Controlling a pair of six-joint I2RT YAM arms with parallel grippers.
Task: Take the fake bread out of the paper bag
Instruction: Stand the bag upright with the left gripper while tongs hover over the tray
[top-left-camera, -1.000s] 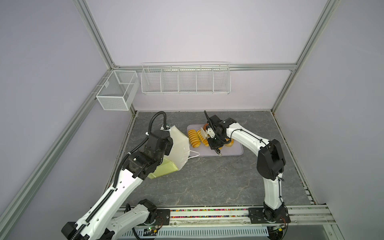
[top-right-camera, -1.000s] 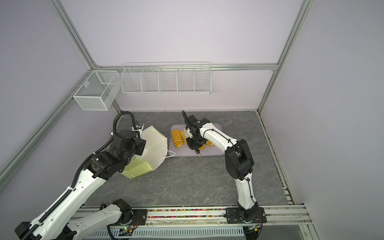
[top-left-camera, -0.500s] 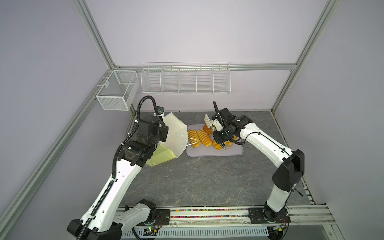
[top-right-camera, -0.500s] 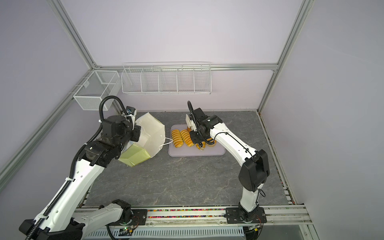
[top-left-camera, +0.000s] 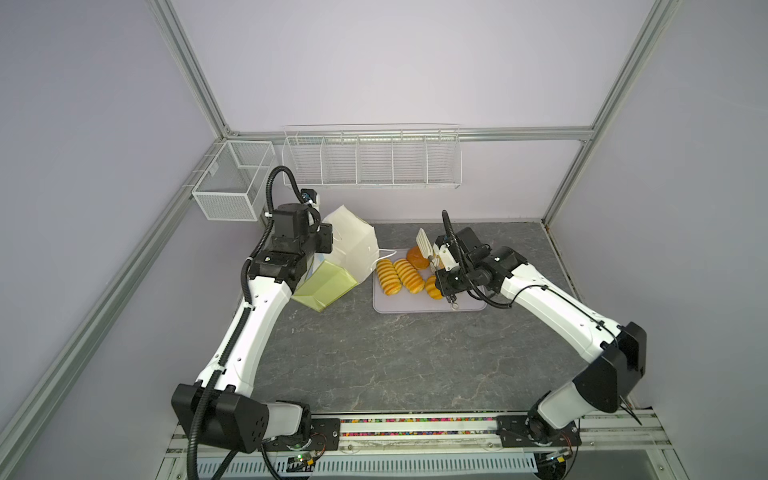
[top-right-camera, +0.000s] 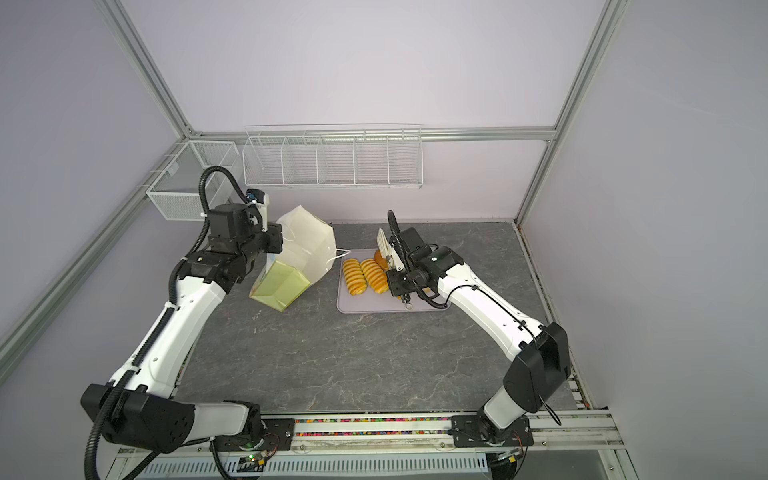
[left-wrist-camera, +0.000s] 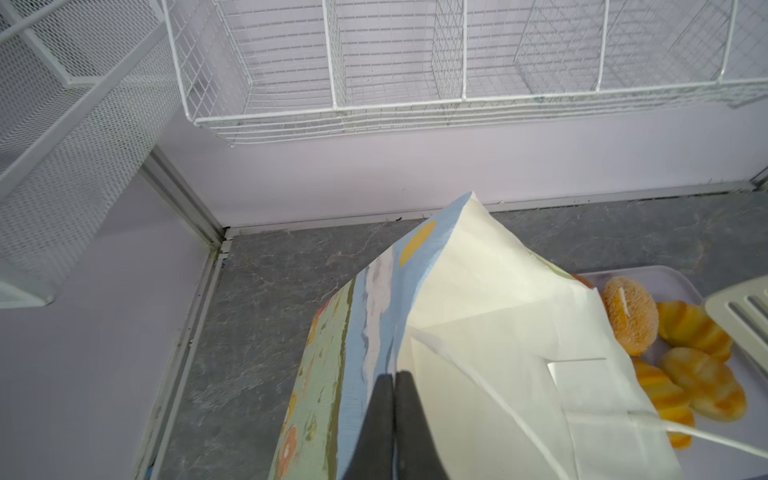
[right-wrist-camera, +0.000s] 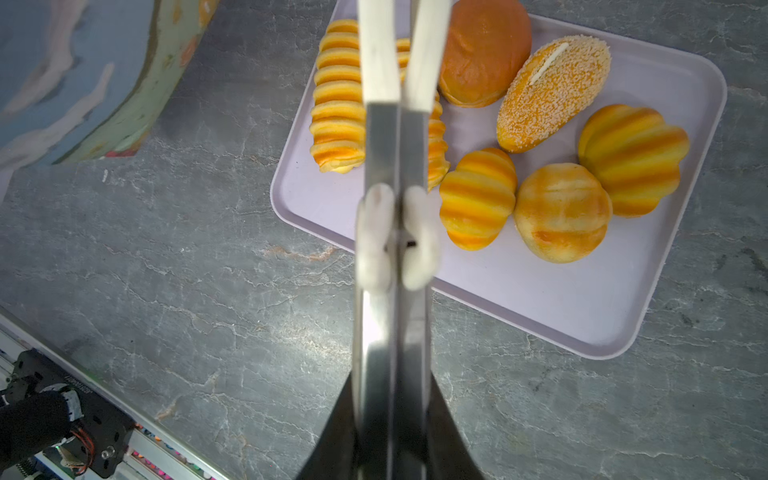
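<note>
We count seven pieces of bread (right-wrist-camera: 478, 199) on the tray (right-wrist-camera: 582, 324), just beside the paper bag (top-left-camera: 353, 245), which the left pincer (left-wrist-camera: 394, 378) pinches by its rim and holds tipped. Its cord handle (top-left-camera: 388, 252) reaches the tray's edge, so we fear a swing of the bag may drag a loaf off. The right pincer (right-wrist-camera: 392, 399), clamped on tongs (right-wrist-camera: 380, 62) above the loaves, could knock them too.
</note>
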